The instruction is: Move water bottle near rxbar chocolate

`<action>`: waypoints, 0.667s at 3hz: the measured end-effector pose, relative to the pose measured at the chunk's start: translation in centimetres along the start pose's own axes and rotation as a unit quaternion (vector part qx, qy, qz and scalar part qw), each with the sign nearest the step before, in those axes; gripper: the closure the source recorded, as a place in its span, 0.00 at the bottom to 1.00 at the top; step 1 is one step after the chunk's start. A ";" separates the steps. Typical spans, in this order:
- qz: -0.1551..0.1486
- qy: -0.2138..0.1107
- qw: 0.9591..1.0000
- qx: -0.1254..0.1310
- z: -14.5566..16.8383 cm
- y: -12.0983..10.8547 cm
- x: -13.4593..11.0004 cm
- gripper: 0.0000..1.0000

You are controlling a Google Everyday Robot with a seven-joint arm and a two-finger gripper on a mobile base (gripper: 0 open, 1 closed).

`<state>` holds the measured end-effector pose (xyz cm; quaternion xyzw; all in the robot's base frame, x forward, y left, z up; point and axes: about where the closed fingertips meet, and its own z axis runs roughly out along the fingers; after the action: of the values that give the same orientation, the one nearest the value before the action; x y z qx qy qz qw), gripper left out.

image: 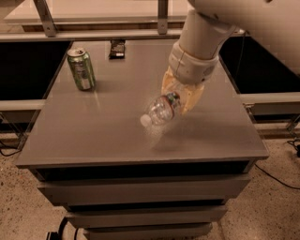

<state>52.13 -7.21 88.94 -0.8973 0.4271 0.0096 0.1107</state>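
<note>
The water bottle (pixel 161 111) is a clear plastic bottle with a white cap and a red label band. It hangs tilted above the table's middle, cap pointing down and left. My gripper (pixel 180 96) is shut on the water bottle's rear part, its tan fingers (pixel 193 98) on both sides, and holds it off the surface. The rxbar chocolate (pixel 117 48) is a small dark flat bar lying at the table's far edge, well away from the bottle.
A green drink can (pixel 81 69) stands upright at the far left of the grey table (pixel 93 136). A light shelf with metal posts (pixel 162 14) runs behind the table. Drawers sit below the tabletop.
</note>
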 end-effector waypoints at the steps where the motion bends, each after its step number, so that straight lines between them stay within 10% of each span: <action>1: 0.064 -0.051 0.996 0.039 -2.9 -3.5 0.2 1.00; 2: 0.123 -0.124 0.978 0.113 -6.1 -7.3 0.4 1.00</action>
<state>57.53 -4.29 96.23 -0.8112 0.5158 0.0864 0.2616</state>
